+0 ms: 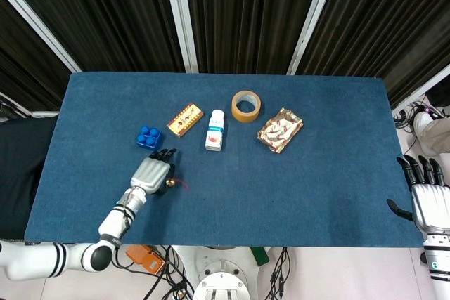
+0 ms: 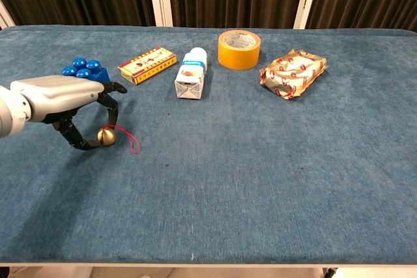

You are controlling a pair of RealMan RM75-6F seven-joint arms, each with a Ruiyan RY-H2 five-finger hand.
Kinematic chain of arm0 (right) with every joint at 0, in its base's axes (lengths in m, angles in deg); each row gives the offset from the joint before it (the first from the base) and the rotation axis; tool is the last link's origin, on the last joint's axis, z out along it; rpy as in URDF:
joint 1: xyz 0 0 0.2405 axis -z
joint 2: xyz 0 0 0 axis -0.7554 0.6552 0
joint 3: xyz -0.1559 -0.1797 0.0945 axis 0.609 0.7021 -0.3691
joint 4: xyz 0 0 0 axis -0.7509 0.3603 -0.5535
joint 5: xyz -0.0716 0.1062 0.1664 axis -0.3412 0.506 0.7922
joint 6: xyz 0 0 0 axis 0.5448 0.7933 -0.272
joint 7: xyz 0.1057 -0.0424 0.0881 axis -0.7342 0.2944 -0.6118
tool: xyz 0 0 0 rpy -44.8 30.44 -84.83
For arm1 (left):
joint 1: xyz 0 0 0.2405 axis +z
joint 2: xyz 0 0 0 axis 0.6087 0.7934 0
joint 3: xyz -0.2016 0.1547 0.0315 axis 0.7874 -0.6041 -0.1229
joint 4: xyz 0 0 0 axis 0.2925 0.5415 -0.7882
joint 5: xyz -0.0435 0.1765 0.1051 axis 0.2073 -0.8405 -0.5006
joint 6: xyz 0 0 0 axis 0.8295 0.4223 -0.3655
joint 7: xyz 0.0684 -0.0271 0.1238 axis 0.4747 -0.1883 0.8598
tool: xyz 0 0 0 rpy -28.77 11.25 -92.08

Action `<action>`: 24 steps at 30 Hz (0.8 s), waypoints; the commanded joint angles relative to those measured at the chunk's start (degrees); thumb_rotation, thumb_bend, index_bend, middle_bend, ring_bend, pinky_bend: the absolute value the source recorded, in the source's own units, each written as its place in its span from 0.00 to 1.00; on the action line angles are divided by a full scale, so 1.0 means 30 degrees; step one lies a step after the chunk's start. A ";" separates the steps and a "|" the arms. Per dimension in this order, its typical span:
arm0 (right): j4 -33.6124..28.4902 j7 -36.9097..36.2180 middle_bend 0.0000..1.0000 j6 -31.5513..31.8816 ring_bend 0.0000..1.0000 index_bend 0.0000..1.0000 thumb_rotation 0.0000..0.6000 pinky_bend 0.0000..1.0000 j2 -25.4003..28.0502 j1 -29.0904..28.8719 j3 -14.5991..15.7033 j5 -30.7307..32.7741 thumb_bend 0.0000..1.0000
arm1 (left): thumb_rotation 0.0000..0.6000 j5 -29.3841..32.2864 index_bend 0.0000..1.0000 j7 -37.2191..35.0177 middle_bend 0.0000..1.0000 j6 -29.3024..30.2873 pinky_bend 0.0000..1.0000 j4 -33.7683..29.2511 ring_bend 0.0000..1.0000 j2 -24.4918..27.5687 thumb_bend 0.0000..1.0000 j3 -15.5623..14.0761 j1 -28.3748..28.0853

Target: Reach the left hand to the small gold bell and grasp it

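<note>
The small gold bell [image 2: 106,136] with a red cord lies on the blue cloth at the front left. My left hand [image 2: 62,96] is over it from the left, thumb and curled fingers closed around the bell and touching it. From the head view, the left hand [image 1: 152,173] leaves most of the bell [image 1: 169,183] visible at its right side. My right hand [image 1: 429,197] is off the table's right edge, fingers spread, holding nothing.
Just behind the left hand sits a blue toy block [image 2: 85,69]. Further back stand a yellow-red flat box [image 2: 147,64], a small white bottle [image 2: 191,77], an orange tape roll [image 2: 239,49] and a crinkled snack packet [image 2: 293,72]. The blue-covered table [image 2: 260,174] fills part of both views.
</note>
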 commanded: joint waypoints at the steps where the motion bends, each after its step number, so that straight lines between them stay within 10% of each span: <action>1: -0.0010 -0.0054 0.16 0.0011 0.08 0.16 1.00 0.00 0.0009 0.0000 -0.0010 -0.0003 0.30 | 1.00 0.0052 0.53 0.0385 0.03 0.0460 0.13 -0.0726 0.00 0.0485 0.35 0.0018 -0.0126; 24: -0.0055 -0.0095 0.16 -0.0053 0.08 0.16 1.00 0.00 0.0034 -0.0018 0.0068 -0.0075 0.30 | 1.00 0.3250 0.53 0.8620 0.03 0.6709 0.18 -1.3120 0.00 0.8033 0.34 0.2187 -0.2947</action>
